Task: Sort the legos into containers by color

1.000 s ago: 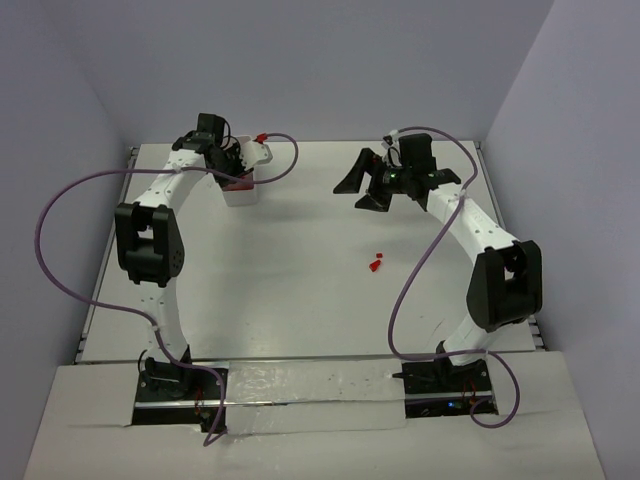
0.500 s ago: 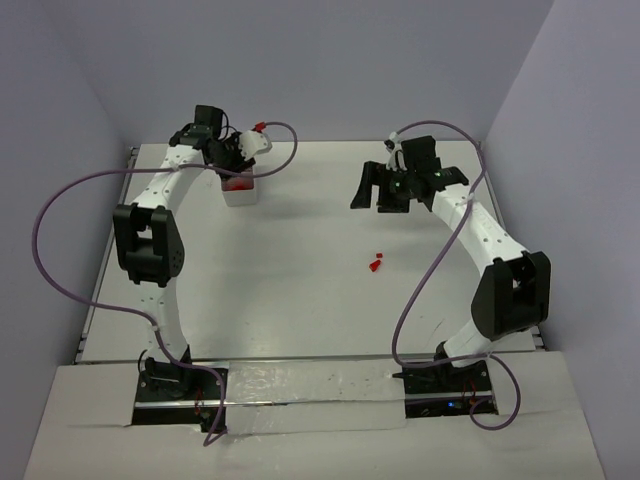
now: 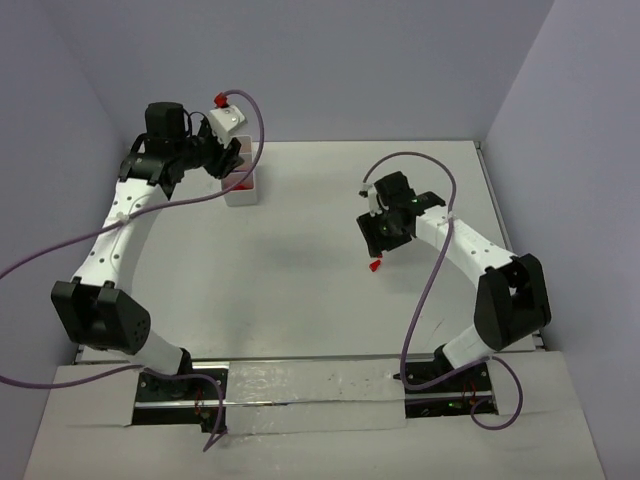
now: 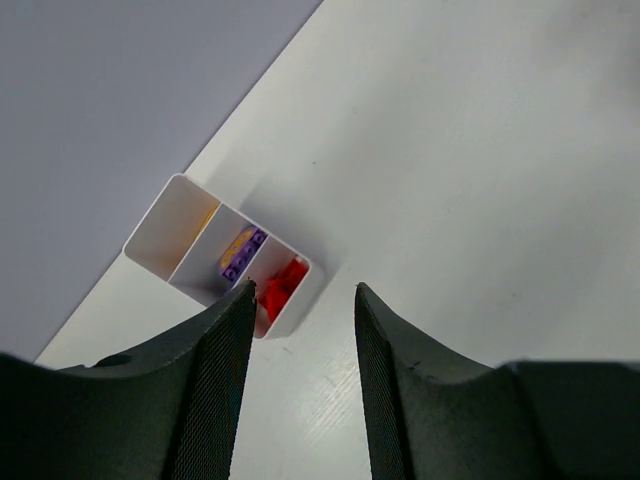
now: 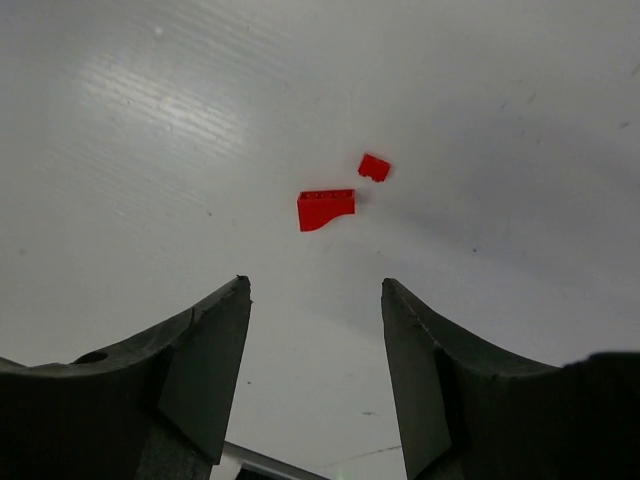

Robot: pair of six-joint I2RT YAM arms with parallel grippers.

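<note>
Right gripper [image 5: 315, 288]: jaws apart, empty. Red wedge brick [image 5: 325, 208] lies at twelve o'clock, smaller red piece [image 5: 374, 167] near its one o'clock. I judge both light, rigid and slick; pinch the wedge's long flat sides. Left gripper [image 4: 300, 300]: apart, empty, over the tray [image 4: 150, 232].
</note>
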